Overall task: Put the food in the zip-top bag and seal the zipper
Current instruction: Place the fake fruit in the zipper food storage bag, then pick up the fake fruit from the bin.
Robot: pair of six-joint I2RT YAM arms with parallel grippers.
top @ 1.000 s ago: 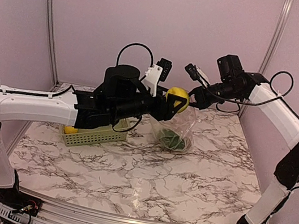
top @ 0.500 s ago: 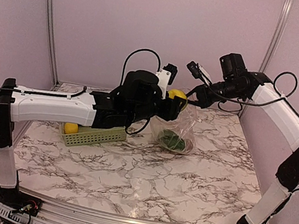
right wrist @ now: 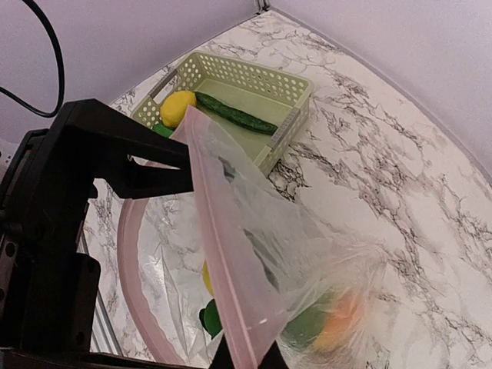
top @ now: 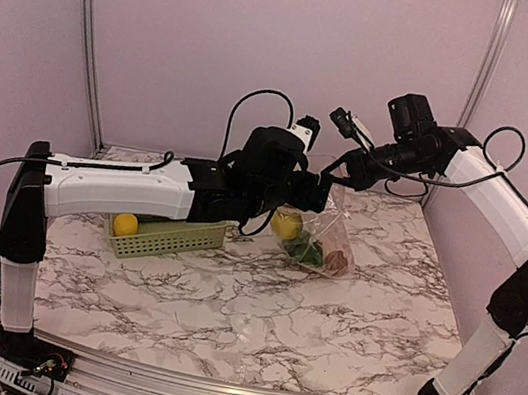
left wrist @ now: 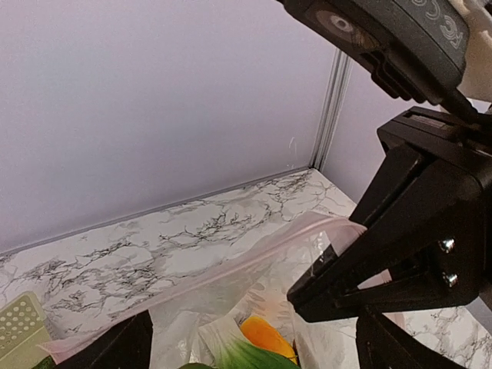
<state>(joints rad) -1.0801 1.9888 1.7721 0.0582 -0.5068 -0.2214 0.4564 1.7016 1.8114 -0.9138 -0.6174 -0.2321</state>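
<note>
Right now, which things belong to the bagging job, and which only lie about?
Job: bag, zipper, bagged lemon, greens, orange fruit, brown piece, unbagged lemon, cucumber.
Lying about: basket, table.

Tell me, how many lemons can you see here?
2. One lemon lies in the basket, next to a cucumber. The other lemon is inside the bag. More may be hidden from view.

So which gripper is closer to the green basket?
Left. The left gripper hangs over the mouth of the bag, just right of the basket, with its arm passing above it. The right gripper pinches the bag's rim farther right, beyond the left one.
</note>
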